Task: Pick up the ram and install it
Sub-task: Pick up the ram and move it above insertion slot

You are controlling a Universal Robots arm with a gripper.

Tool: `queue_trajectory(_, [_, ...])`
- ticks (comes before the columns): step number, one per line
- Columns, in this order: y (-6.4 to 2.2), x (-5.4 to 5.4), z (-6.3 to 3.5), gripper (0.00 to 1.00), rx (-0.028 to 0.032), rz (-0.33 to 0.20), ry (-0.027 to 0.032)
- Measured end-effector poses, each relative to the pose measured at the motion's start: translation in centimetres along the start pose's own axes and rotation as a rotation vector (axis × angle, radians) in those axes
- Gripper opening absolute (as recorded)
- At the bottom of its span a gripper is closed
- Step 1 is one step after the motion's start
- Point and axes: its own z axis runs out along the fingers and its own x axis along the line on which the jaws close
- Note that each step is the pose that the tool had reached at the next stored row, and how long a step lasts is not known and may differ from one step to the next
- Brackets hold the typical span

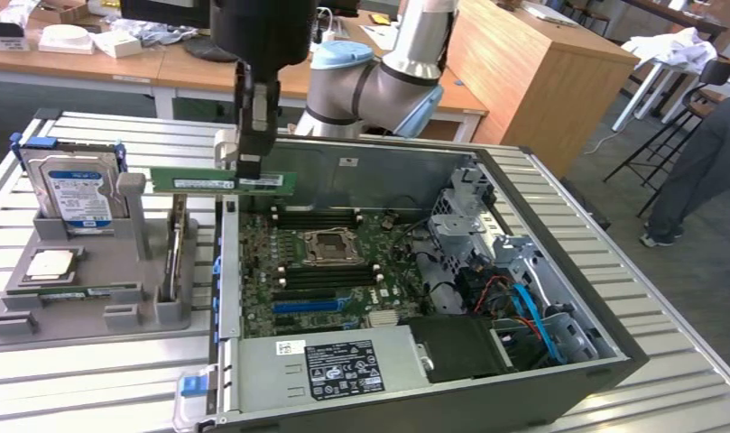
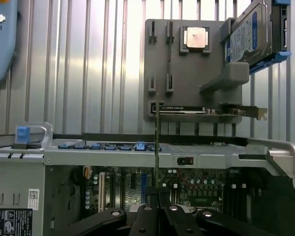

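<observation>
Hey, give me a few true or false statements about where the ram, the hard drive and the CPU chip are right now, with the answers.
1. The claw is shut on the ram. True.
2. The ram is seated in the motherboard. False: it is held in the air near the side wall of the computer case.
3. The hard drive stands upright in the grey holder. True.
4. The CPU chip sits in the motherboard. False: it lies on the grey holder.
</observation>
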Motion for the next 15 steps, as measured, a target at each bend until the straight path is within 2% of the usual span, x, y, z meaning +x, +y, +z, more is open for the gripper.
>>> queue_trajectory(15, [-4.41, 0.0, -0.19, 0.12, 0.0, 0.0, 0.0])
